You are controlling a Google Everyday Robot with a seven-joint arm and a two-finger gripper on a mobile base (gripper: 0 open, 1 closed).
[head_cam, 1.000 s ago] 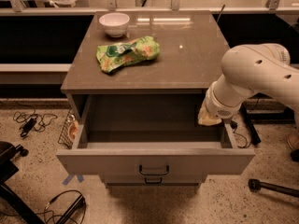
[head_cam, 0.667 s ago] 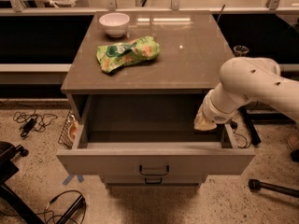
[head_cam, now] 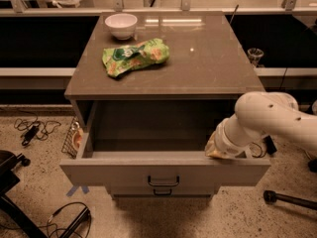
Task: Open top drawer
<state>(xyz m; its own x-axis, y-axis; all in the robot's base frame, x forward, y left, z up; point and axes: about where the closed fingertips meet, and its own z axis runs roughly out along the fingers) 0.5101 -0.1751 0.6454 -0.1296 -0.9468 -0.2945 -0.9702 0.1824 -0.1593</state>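
Observation:
The top drawer (head_cam: 124, 170) of the grey-brown cabinet stands pulled far out, its deep pale-grey interior open and nothing showing inside. Its small black bar handle (head_cam: 163, 181) sits at the middle of the flat front. A second black handle shows just below it on a lower drawer (head_cam: 162, 192). My white arm reaches in from the right, and my gripper (head_cam: 218, 150) sits at the drawer's right side, at the top edge of the front panel. The fingertips show ahead of the wrist.
On the cabinet top (head_cam: 198, 58) lie a green snack bag (head_cam: 134, 57) and a white bowl (head_cam: 121, 25). Cables (head_cam: 32, 129) lie on the speckled floor at the left, with a wire basket (head_cam: 73, 138) beside the cabinet. A black stand leg (head_cam: 290, 198) lies at the lower right.
My arm has drawn forward and down along the drawer's right side, toward the front panel. The drawer stays pulled out as before.

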